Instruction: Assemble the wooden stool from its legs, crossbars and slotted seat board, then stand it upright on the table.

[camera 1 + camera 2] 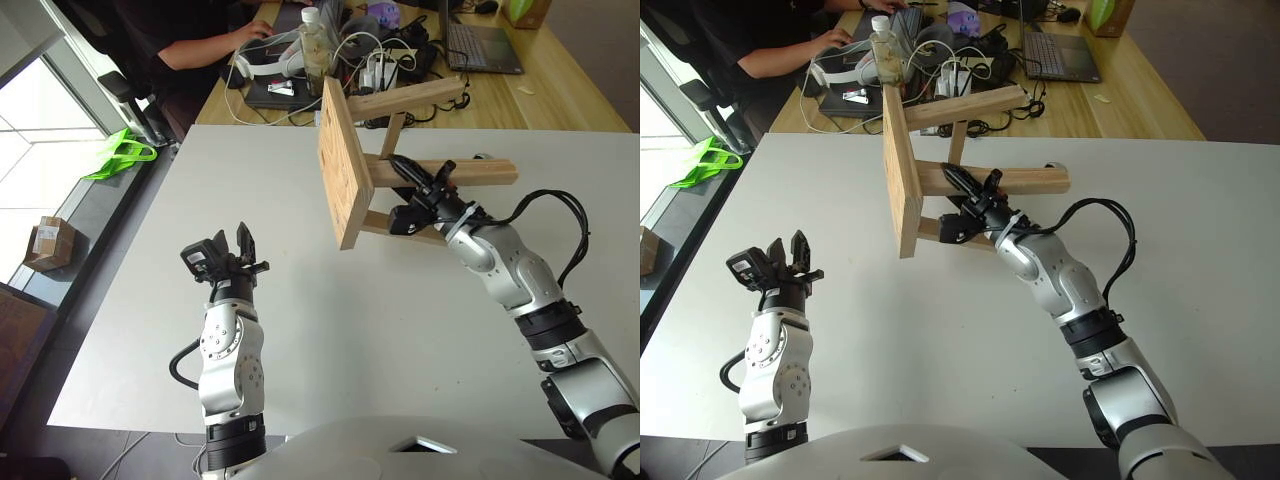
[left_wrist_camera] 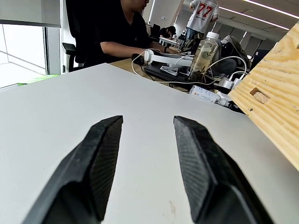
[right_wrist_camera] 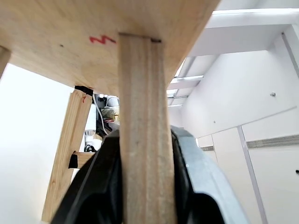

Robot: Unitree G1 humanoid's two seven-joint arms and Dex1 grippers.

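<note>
Stool (image 1: 345, 170) tipped sideways, leg (image 1: 485, 172) clamped in right tool (image 1: 408, 172); left tool (image 2: 147, 122) apart, well clear

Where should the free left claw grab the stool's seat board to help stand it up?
Probably the near edge of the seat board, coming in from the near side. The board stands on edge, thin enough for the open left claw to straddle, while the right claw clamps a leg.

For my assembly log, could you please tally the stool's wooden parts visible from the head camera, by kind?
Seat board: 1
Legs: 3
Crossbars: 1
Total: 5 wooden parts in view
</note>
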